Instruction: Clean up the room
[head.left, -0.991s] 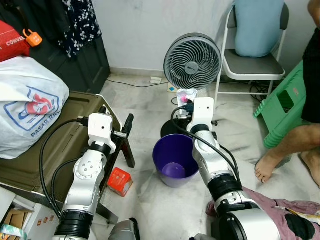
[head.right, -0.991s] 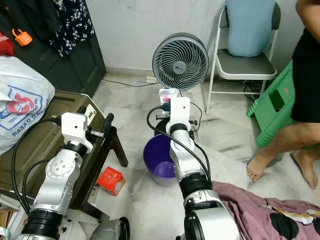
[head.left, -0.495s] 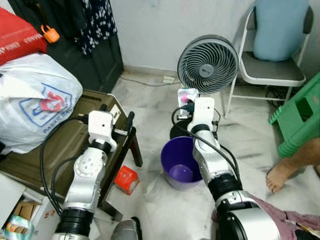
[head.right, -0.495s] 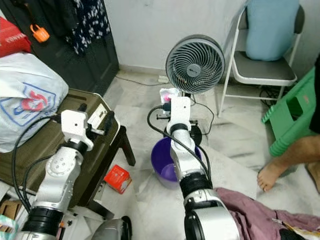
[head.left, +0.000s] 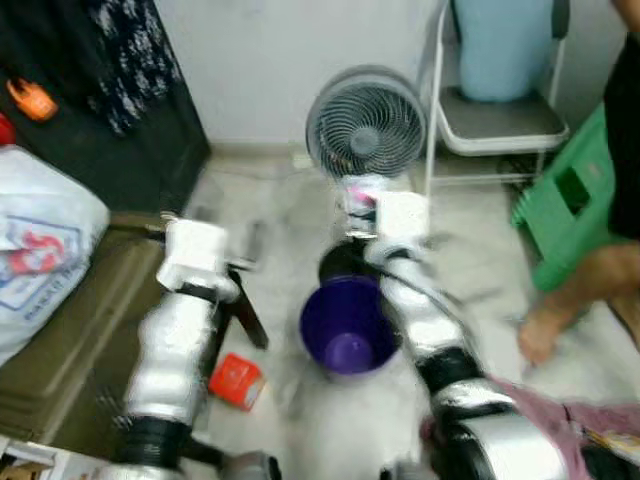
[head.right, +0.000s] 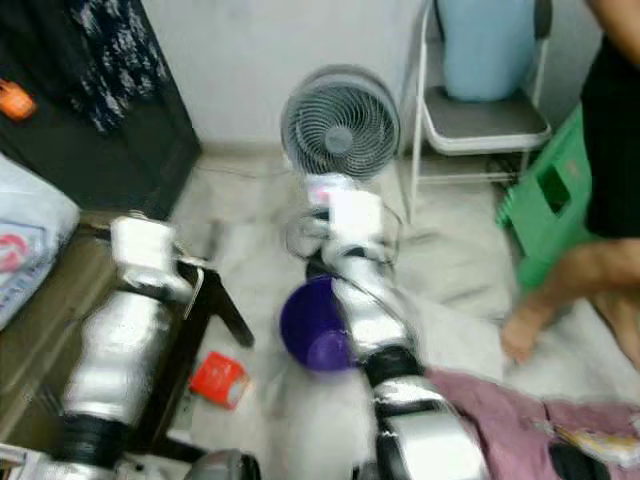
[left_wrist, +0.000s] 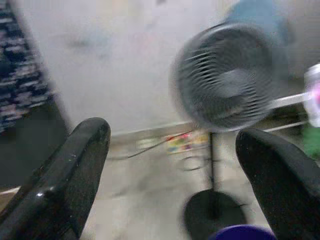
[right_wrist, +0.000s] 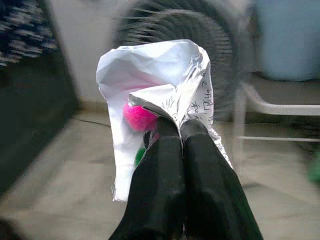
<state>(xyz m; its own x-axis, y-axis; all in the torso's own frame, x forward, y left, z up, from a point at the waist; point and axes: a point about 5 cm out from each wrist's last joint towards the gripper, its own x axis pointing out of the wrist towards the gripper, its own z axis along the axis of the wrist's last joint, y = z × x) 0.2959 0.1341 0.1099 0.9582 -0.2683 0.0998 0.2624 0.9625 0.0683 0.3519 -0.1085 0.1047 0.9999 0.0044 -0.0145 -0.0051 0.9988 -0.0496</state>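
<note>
The head views are blurred by motion. My right gripper (right_wrist: 179, 131) is shut on a crumpled white paper wrapper (right_wrist: 156, 70) with something pink inside. It holds the wrapper (head.left: 362, 190) above the far rim of a purple bucket (head.left: 348, 325) standing on the marble floor. My left gripper (left_wrist: 172, 137) is open and empty, raised to the left of the bucket and pointing toward the fan. One black finger (left_wrist: 65, 180) frames each side of that wrist view.
A grey floor fan (head.left: 366, 125) stands just behind the bucket, with a folding chair (head.left: 495, 110) and green stool (head.left: 570, 190) to the right. A person's leg (head.left: 590, 280) is at the right. A red box (head.left: 236, 378) lies by a dark trunk (head.left: 60, 350) bearing a white bag (head.left: 40, 240).
The whole picture has swung and blurred, so the camera moved. Both arms have moved a little, and the right gripper still holds the wrapper over the bucket.
</note>
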